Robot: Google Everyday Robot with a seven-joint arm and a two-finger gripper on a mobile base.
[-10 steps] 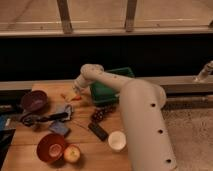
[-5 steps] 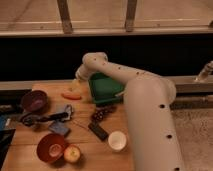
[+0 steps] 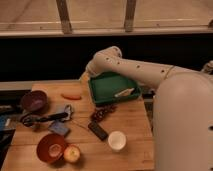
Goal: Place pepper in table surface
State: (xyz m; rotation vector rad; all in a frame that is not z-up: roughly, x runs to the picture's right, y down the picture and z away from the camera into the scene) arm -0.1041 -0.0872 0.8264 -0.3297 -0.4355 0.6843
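The slim red-orange pepper (image 3: 71, 96) lies flat on the light wooden table surface (image 3: 132, 122), left of the green tray (image 3: 100, 94). My gripper (image 3: 85, 76) is at the end of the white arm, raised above the table's back edge. It is up and to the right of the pepper, clear of it, near the tray's back left corner. The pepper rests alone with nothing touching it.
A pale yellow piece (image 3: 125, 92) lies in the green tray. A purple bowl (image 3: 34, 100), a black cable (image 3: 45, 119), a blue item (image 3: 59, 128), dark red fruit (image 3: 102, 114), a black bar (image 3: 98, 130), a white cup (image 3: 117, 140), a red bowl (image 3: 50, 147) and an apple (image 3: 72, 154) stand on the table.
My gripper has risen and drawn back to the right, away from the pepper. The pepper now lies by itself on the table.
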